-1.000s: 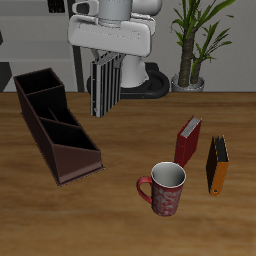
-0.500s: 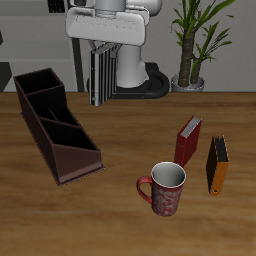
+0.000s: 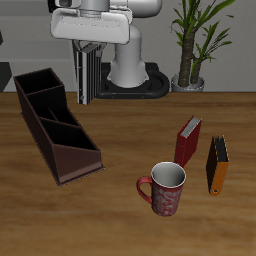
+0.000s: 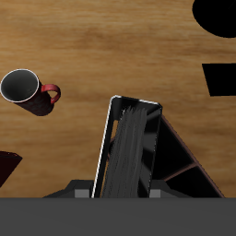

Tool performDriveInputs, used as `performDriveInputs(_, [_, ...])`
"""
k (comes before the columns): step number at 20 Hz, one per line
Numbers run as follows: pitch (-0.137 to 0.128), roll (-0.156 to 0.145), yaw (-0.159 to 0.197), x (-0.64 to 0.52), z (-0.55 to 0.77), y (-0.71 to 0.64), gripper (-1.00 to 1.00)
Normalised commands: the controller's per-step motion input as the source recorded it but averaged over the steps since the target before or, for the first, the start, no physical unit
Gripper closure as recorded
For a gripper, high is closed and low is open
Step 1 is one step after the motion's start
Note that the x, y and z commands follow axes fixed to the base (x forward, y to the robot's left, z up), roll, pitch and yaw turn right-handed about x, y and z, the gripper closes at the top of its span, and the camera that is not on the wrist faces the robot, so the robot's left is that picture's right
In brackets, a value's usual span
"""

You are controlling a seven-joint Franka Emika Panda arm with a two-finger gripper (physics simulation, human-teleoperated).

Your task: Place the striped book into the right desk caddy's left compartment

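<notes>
My gripper (image 3: 87, 52) is shut on the striped book (image 3: 87, 78), which hangs upright from it, high above the table and just behind and above the long dark brown right desk caddy (image 3: 52, 125). In the wrist view the book (image 4: 131, 152) fills the middle, with the caddy's partitioned sections (image 4: 180, 166) partly visible behind it. The caddy's sections look empty in the exterior view.
A red book (image 3: 187, 141) and an orange-and-black book (image 3: 217, 164) stand upright toward the other side of the table. A red patterned mug (image 3: 164, 187) stands near the front edge and shows in the wrist view (image 4: 26, 89). A potted plant (image 3: 190, 50) stands at the back.
My gripper has carried the striped book up and sideways toward the caddy, from above the table's middle to above the caddy's back part. Nothing else moved.
</notes>
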Motion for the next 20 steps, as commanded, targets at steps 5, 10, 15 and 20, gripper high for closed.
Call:
performDriveInputs(5, [-0.023, -0.04, 0.034, 0.0, 0.0, -0.29, 1.0])
performDriveInputs(10, [0.015, -0.047, 0.004, 0.1, -0.14, -0.29, 1.0])
performDriveInputs(15, [0.02, -0.014, -0.001, 0.04, -0.21, -0.07, 1.0])
performDriveInputs(20, [0.019, 0.013, -0.005, -0.02, -0.2, -0.03, 1.0])
